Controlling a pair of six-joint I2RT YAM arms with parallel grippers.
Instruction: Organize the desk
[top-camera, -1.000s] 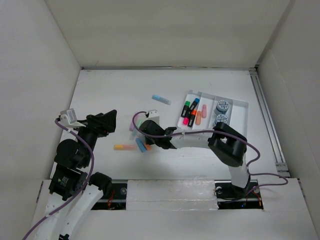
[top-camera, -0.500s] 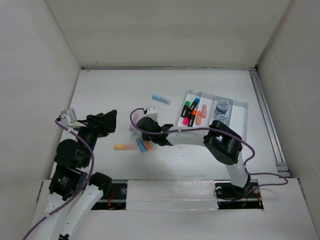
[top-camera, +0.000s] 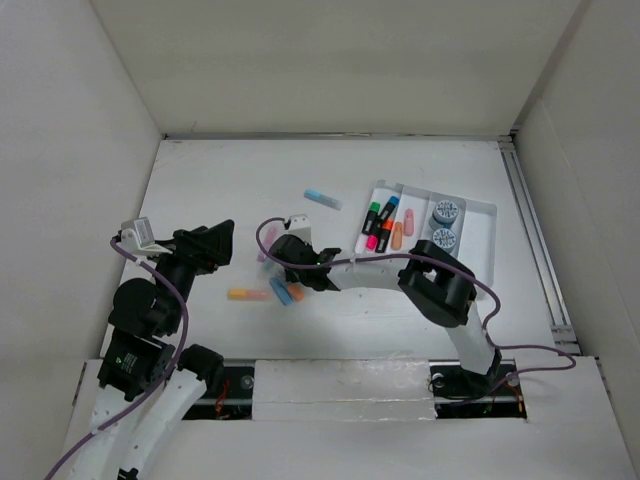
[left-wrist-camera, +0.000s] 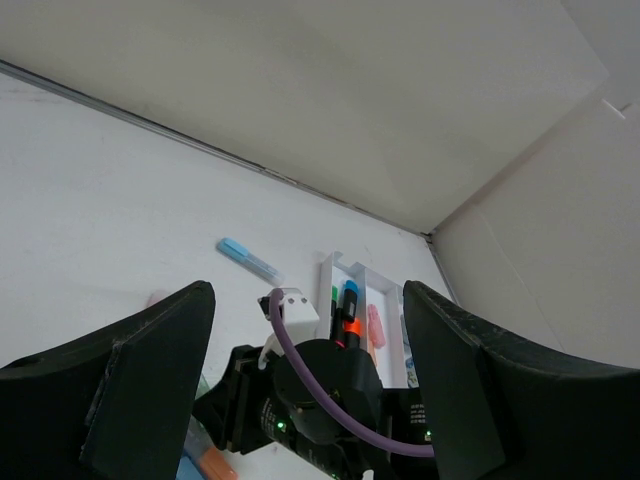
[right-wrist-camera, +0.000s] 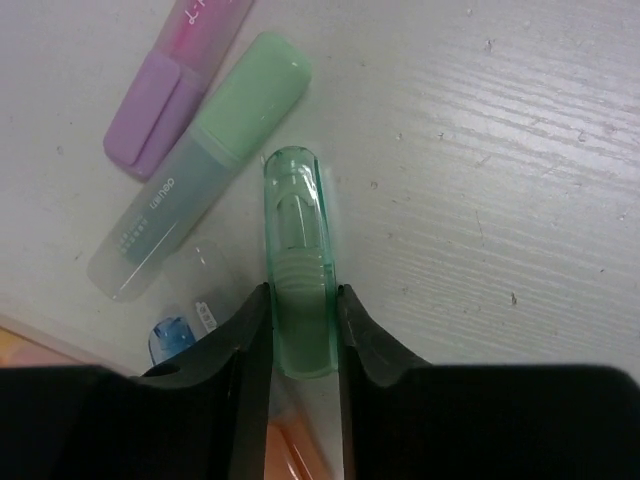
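Note:
The desk (top-camera: 230, 180) is a white tabletop between white walls. My right gripper (top-camera: 284, 262) is low over a cluster of highlighters left of centre. In the right wrist view it (right-wrist-camera: 299, 330) is shut on a translucent green highlighter (right-wrist-camera: 297, 240) that lies on the desk. A pale green highlighter (right-wrist-camera: 200, 165) and a purple-pink one (right-wrist-camera: 175, 90) lie just to its left. My left gripper (top-camera: 215, 245) is open and empty, raised at the left; its wrist view (left-wrist-camera: 310, 400) looks at the right arm's wrist.
A white compartmented tray (top-camera: 480, 215) at the right holds several highlighters and two round blue-grey rolls. A light blue highlighter (top-camera: 322, 199) lies alone behind the cluster. An orange highlighter (top-camera: 243, 294) and a blue one (top-camera: 280, 290) lie near the right gripper.
My right gripper has moved only slightly, still over the cluster of highlighters. The left arm has not moved.

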